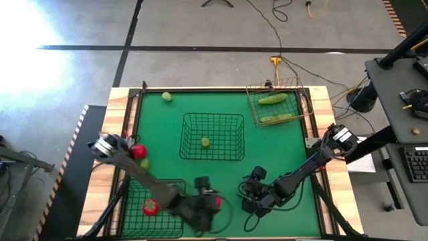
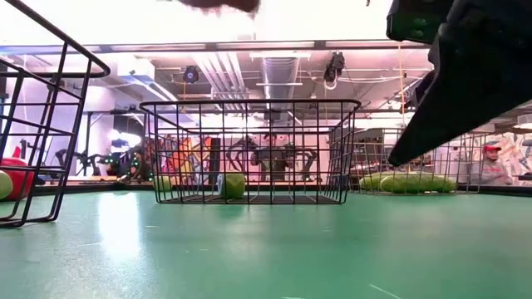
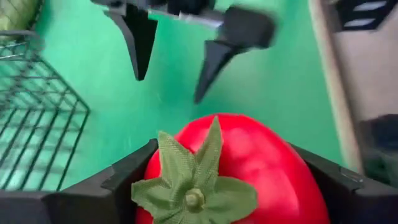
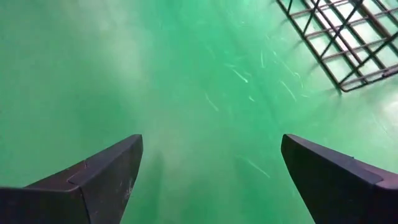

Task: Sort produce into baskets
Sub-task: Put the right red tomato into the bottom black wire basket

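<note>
A red tomato [image 3: 233, 168] with a green cloth-like leafy cap sits between the two fingers of the left end effector [image 3: 230, 186], near the front edge of the green counter [image 1: 294, 161], just beside the dark wire basket [image 1: 155, 207] at the front left. The fingers flank its widest part on both sides and appear to touch it, so the left end effector has closed around the tomato and carries its weight. Judging by its smooth sheen and fabric cap, the tomato is probably a light, fairly stiff imitation with a slick skin; a hold across the middle, below the cap, seems safest, since a round body may squirt out of an off-centre pinch. Another tomato [image 1: 151, 207] lies in that front-left basket, and a third [image 1: 138, 151] rests near the left edge beside a small yellow-green fruit [image 1: 145, 163]. The middle basket [image 1: 212, 136] contains one pale fruit [image 1: 205, 141]; the tan basket [image 1: 277, 104] at the far right contains two cucumbers [image 1: 273, 99]. The right end effector [image 4: 211, 180] hovers just right of the left one, fingers spread wide and empty.
</note>
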Robot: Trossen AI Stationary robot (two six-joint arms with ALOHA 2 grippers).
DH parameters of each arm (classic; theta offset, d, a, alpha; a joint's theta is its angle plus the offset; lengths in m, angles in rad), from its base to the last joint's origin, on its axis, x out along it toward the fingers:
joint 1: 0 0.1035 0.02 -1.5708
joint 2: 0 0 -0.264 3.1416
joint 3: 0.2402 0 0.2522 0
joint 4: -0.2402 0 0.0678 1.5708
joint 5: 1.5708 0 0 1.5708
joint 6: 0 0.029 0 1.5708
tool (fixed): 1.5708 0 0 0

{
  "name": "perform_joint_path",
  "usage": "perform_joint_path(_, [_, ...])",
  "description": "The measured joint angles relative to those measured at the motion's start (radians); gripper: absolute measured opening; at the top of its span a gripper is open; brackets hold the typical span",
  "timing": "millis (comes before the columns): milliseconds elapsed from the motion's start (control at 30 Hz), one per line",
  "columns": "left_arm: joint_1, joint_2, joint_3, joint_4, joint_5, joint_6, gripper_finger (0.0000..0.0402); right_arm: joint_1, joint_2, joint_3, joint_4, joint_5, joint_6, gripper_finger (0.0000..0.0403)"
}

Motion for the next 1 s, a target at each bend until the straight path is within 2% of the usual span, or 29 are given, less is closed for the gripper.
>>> perform_joint_path(133, [-0.077, -0.136, 0.0, -0.274, 0.03, -0.231, 0.0279, 0.0, 0.0, 0.005, -0.016, -0.002, -0.001, 0.0376])
perform_joint_path(267, [-0.178, -0.226, 0.0, -0.589, 0.107, -0.568, 0.028, 0.0, 0.0, 0.005, -0.018, 0.0, -0.002, 0.0376])
perform_joint_path(367, [-0.258, -0.255, 0.0, -0.778, 0.189, -0.835, 0.028, 0.0, 0.0, 0.003, -0.018, 0.004, -0.004, 0.0377])
perform_joint_path(500, [-0.336, -0.254, -0.012, -0.918, 0.208, -1.081, 0.028, 0.0, 0.0, 0.002, -0.016, 0.011, -0.014, 0.0377])
perform_joint_path(667, [-0.347, -0.248, -0.084, -0.857, 0.256, -1.183, 0.0281, 0.0, 0.0, 0.002, -0.015, 0.011, -0.014, 0.0377])
perform_joint_path(867, [-0.26, -0.247, -0.223, -0.7, 0.312, -1.226, 0.0281, 0.0, 0.0, 0.002, -0.015, 0.004, -0.014, 0.0377])
perform_joint_path(1000, [-0.205, -0.246, -0.319, -0.502, 0.394, -1.233, 0.0281, 0.0, 0.0, 0.001, -0.016, 0.001, -0.014, 0.0377])
